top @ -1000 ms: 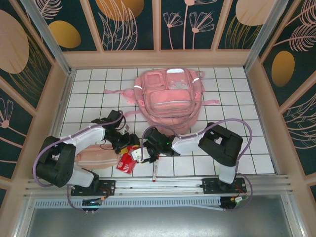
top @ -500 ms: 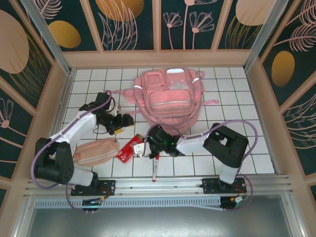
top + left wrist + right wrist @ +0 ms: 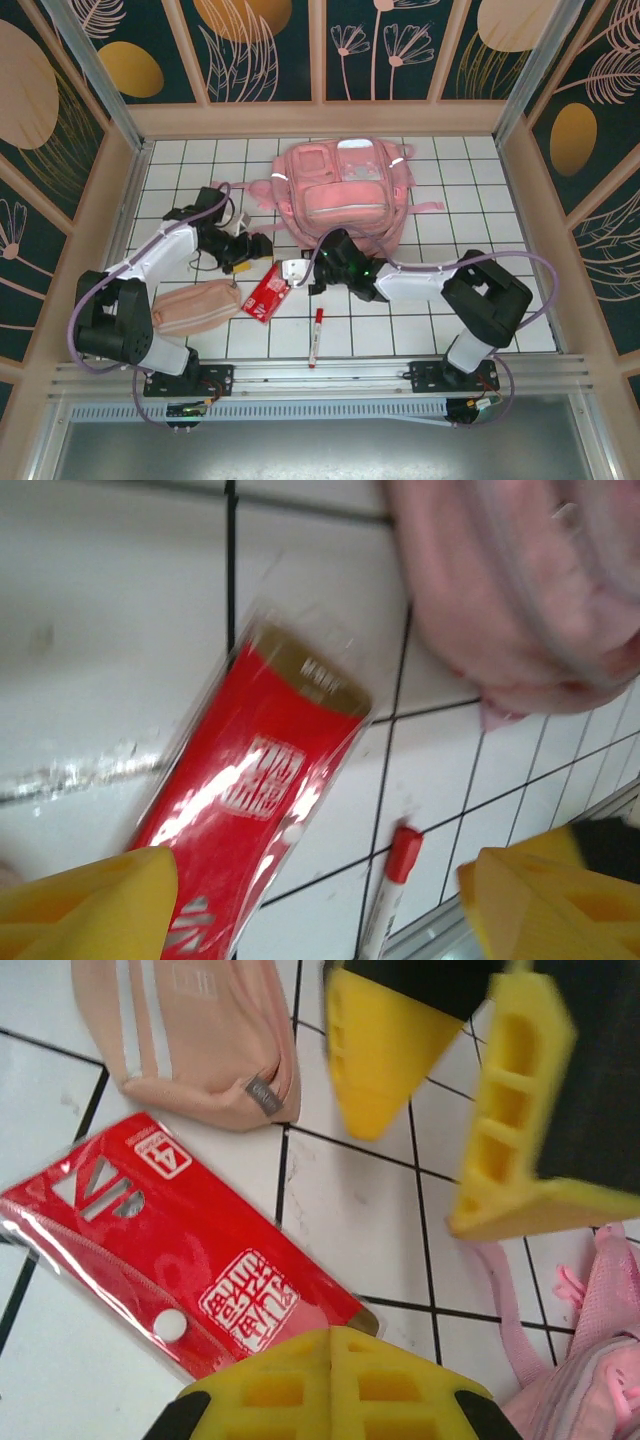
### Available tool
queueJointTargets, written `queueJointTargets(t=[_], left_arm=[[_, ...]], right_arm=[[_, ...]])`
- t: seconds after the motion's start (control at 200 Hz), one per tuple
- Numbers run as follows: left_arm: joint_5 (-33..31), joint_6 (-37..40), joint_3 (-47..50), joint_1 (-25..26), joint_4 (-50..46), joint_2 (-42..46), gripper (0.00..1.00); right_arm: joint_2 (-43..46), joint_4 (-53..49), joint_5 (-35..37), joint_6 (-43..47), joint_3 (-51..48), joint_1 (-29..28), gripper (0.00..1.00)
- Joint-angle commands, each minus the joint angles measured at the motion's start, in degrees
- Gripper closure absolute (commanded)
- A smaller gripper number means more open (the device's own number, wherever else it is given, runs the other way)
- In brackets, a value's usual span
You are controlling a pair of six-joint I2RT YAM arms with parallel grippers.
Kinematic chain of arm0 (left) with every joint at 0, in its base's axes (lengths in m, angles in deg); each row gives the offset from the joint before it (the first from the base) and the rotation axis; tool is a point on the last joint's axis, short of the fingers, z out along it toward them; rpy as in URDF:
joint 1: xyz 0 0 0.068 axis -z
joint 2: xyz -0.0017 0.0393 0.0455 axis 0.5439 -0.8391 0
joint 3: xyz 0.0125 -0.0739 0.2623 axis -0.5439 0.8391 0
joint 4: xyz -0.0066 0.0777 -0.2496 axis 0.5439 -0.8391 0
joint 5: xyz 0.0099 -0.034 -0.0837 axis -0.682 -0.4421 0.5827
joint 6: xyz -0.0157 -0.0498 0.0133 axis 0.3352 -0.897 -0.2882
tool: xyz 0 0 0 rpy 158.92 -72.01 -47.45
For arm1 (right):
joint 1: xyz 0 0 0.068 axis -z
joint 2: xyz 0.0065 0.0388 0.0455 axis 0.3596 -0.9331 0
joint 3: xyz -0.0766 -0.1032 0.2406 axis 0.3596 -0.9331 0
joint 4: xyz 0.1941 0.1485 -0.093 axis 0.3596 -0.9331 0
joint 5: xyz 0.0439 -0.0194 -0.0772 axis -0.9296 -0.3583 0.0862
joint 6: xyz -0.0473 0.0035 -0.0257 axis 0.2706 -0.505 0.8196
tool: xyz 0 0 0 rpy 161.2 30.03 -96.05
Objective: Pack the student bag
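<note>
Pouch first: a peach pencil pouch (image 3: pixel 195 306) lies on the white tiled table (image 3: pixel 409 353), well to the left of the pink backpack (image 3: pixel 345 195) and nearer the arms. The left gripper (image 3: pixel 318 885) hangs just off the backpack's near-left corner, its yellow fingers (image 3: pixel 95 900) spread wide, with a red packet showing between them. Below it the packet, in clear wrap (image 3: pixel 268 292), lies flat and slanted, near the backpack's bottom edge and just beside the pouch. The right gripper (image 3: pixel 330 1360) sits over the packet's far end, close to the backpack's bottom edge, its fingers pressed together. A red-capped marker (image 3: pixel 316 335) lies further toward the arms, apart from the backpack. The backpack itself lies flat, front pockets up, at the middle of the table's far side, straps trailing out on both sides.
</note>
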Motion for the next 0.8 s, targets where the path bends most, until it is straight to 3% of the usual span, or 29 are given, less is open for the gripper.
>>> queueJointTargets(t=[0.0, 0.045, 0.11, 0.275, 0.345, 0.53, 0.69, 0.796], left_arm=[[0.4, 0.3, 0.1, -0.6, -1.9, -1.7, 0.26], [0.8, -0.7, 2.3, -0.6, -0.6, -1.9, 0.31], [0.9, -1.5, 4.9, -0.6, 1.4, -1.7, 0.32], [1.0, -2.4, 7.6, 0.0, 4.7, -2.0, 0.36], [0.1, -2.7, 8.1, 0.8, 5.2, -2.7, 0.39], [-5.0, -6.3, 9.8, 5.4, 9.0, -5.2, 0.45], [-6.6, -9.0, 13.0, 6.1, 12.9, -5.9, 0.54], [-8.4, -12.0, 14.0, 6.1, 13.6, -8.7, 0.61]], right_arm=[[0.3, -4.0, -0.5, -14.8, 5.3, 1.4, 0.75], [-0.5, -8.6, -0.6, -22.6, 8.5, 1.6, 0.6], [0.0, -10.6, -0.1, -34.9, 9.7, 1.7, 0.51], [-2.0, -28.5, -8.4, -75.8, 21.3, 6.9, 0.51], [-4.0, -34.2, -14.3, -82.3, 24.9, 7.7, 0.51], [-11.5, -51.7, -15.2, -89.8, 30.4, 8.5, 0.54], [-13.2, -48.5, -14.5, -94.9, 27.7, 5.6, 0.57], [-15.6, -49.2, -6.1, -93.6, 27.8, 5.1, 0.57]])
